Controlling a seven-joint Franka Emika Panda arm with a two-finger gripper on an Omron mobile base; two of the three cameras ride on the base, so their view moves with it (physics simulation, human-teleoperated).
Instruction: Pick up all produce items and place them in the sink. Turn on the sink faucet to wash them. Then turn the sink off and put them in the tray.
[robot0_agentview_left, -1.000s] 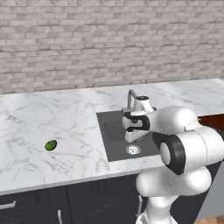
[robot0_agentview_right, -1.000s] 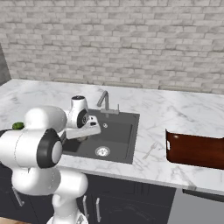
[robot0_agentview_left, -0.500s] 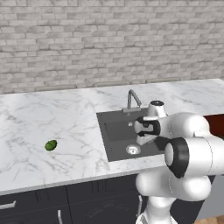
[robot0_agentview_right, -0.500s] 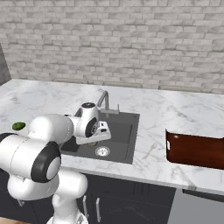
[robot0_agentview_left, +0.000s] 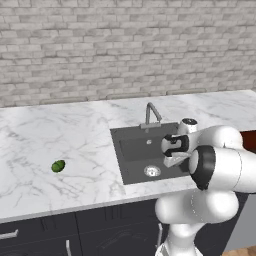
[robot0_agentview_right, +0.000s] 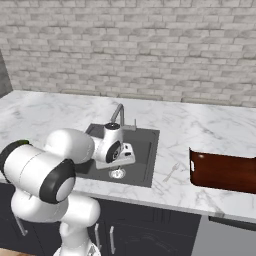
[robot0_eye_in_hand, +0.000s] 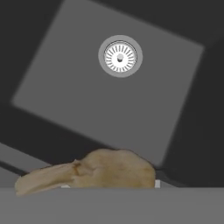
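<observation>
The gripper (robot0_agentview_right: 125, 156) hangs over the sink (robot0_agentview_right: 148, 150), closed on the tan lumpy piece (robot0_eye_in_hand: 94, 173), which the hand view shows above the drain (robot0_eye_in_hand: 120, 56). The left base view shows the green fruit (robot0_agentview_left: 58, 166) on the counter's (robot0_agentview_left: 60, 140) left part, well back from the front edge; the right base view shows the tray (robot0_agentview_right: 223, 172) at its right end.

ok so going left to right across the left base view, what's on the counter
green fruit → sink → faucet → gripper over the basin → tray at the right edge
</observation>
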